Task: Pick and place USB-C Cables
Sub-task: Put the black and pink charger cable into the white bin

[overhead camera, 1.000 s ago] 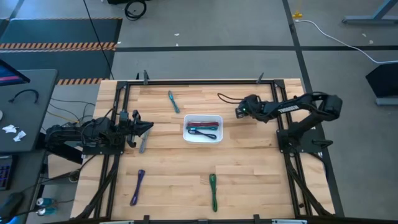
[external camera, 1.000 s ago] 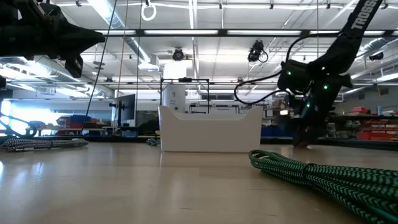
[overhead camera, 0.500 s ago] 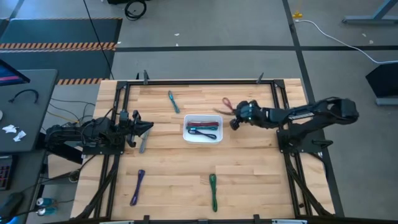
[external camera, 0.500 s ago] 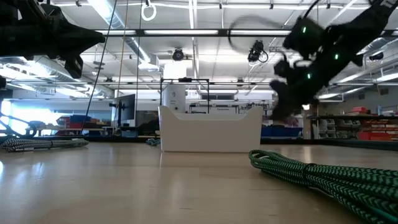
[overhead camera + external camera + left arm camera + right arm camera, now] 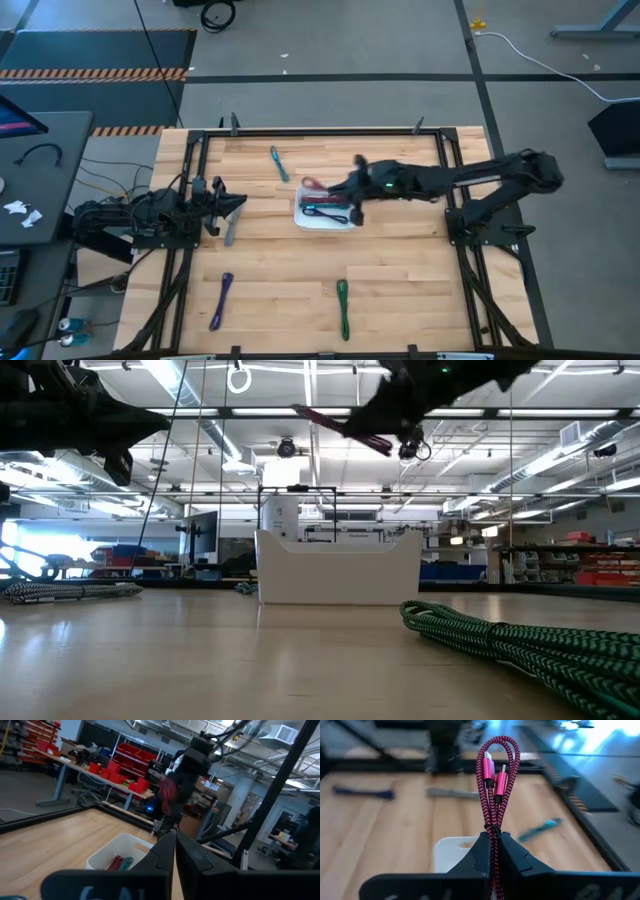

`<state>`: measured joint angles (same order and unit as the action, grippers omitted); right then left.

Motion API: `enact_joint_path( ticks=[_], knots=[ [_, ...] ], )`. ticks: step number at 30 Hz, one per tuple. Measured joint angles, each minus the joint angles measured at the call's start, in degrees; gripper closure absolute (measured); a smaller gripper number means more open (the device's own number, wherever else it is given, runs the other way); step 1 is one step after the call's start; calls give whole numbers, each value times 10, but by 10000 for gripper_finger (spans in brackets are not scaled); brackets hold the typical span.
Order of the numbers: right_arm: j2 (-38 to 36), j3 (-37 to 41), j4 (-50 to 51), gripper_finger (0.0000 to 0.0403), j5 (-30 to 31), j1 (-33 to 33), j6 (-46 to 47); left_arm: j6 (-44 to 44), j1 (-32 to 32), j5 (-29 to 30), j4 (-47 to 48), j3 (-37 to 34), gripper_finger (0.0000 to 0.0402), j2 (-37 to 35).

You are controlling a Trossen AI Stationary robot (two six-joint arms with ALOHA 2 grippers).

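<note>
My right gripper hangs over the white bin, shut on a dark red braided USB-C cable that pokes out toward the table's left. The bin holds a red, a teal and a dark blue cable. Loose on the wood lie a teal cable, a grey one, a purple one and a green one. My left gripper waits shut at the table's left side, above the grey cable. My right gripper pinches the red bundle between its two fingers at the tie near its middle. The bundle runs along the fingers, and its looped end with both plugs sticks out past the fingertips. It is lifted clear, high over the bin, roughly level.
Black frame rails run along the table's left and right sides. The green cable lies close to the near edge. Bare wood lies between the bin and the near edge.
My right gripper has lifted the red cable off the table at the far right, risen, and swung left toward the bin. The cable now hangs in the air over the bin's far left part. The left arm has kept still.
</note>
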<state>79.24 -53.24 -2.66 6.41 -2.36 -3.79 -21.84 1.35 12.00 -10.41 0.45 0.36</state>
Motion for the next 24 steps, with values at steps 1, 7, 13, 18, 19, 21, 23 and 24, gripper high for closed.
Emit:
enact_joint_path(
  ticks=[1,7,13,18,19,21,23,24],
  knots=[
    [23,-21,19,387,-11,-1,-14,0,0,3,0,0,378,0],
    [167,-125,117,385,-76,-8,-70,0,0,6,0,0,382,0],
    [261,-173,194,384,-82,-22,-69,0,0,6,0,0,383,0],
    [295,-175,219,384,-90,-31,-63,0,0,6,0,0,376,0],
    [297,-175,226,384,-91,-31,-60,-1,0,6,0,0,375,0],
    [297,-175,237,384,-91,-33,-51,-3,0,6,0,0,375,0],
    [297,-175,244,384,-91,-35,-41,-4,0,6,0,0,377,0],
    [297,-175,252,383,-91,-37,-34,-4,0,6,0,0,379,0]
  ],
)
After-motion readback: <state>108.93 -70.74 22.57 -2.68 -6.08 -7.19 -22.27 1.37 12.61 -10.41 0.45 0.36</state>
